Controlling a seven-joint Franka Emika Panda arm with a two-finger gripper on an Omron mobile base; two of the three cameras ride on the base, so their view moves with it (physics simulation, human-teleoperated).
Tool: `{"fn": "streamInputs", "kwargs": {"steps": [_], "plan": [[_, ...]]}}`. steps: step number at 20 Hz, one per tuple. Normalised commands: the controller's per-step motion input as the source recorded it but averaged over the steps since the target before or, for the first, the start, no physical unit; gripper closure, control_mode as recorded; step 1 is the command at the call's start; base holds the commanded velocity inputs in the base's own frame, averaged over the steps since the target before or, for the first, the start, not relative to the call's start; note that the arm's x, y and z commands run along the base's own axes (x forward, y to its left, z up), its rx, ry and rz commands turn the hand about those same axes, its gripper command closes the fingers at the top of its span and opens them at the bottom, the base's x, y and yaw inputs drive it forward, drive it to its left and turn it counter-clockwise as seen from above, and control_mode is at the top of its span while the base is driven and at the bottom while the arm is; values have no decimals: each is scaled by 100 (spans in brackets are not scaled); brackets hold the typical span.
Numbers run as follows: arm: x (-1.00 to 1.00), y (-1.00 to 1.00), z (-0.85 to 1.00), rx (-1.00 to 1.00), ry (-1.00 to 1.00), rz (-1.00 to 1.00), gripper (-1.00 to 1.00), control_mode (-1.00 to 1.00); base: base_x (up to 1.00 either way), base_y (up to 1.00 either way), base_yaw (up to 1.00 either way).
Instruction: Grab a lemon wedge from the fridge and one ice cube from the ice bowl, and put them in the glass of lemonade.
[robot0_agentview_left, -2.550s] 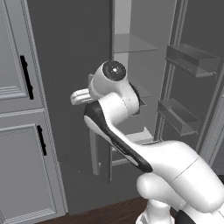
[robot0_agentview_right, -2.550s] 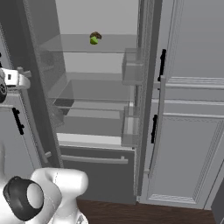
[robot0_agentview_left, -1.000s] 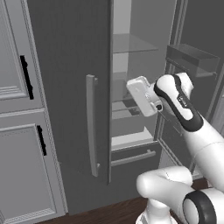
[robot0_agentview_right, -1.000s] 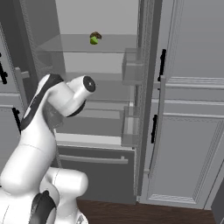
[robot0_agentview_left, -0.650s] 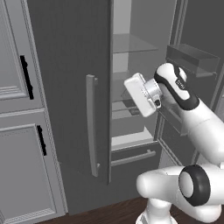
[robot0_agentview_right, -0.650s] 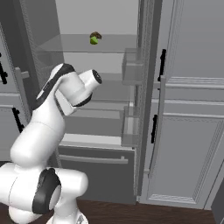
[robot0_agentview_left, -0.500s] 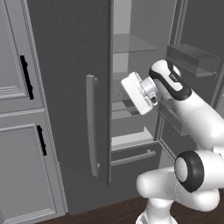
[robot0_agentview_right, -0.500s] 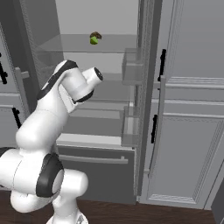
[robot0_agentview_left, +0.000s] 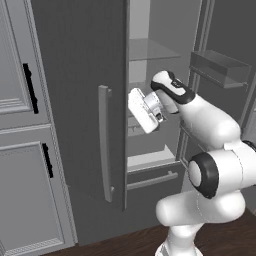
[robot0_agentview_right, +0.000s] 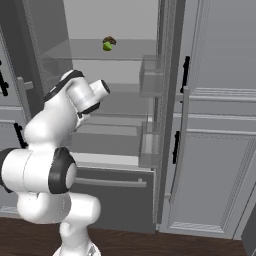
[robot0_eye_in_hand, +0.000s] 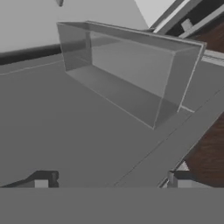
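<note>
fridge (robot0_agentview_left: 75, 100): matt dark grey | door bin (robot0_eye_in_hand: 131, 65): clear plastic | floor (robot0_agentview_right: 150, 245): dark wood

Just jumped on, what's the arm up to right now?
The fridge stands open and the arm is reaching into it. Its hand is open and holds nothing, facing a clear door bin. The lemon wedge sits untouched on an upper shelf, above the arm's reach point.

Kitchen, rendered: tall dark grey fridge (robot0_agentview_left: 80, 100) w/ doors open, clear shelves (robot0_agentview_right: 95, 50) and door bins (robot0_agentview_left: 220, 67) inside, bottom drawer (robot0_agentview_right: 112, 192). Grey panelled cabinets (robot0_agentview_right: 215, 125) w/ black handles either side, dark wood floor (robot0_agentview_right: 150, 245) below.
</note>
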Motion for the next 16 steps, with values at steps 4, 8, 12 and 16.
{"fn": "streamInputs", "kwargs": {"steps": [4,8,12,16], "plan": [[-1,62,-32,2,-8,-1,-100,-100,0,0,0],[-51,87,-3,3,-17,0,-100,-100,0,0,0],[-58,100,5,4,-26,0,-100,-100,0,0,0],[-46,100,6,7,-31,0,-100,-100,0,0,0]]}}
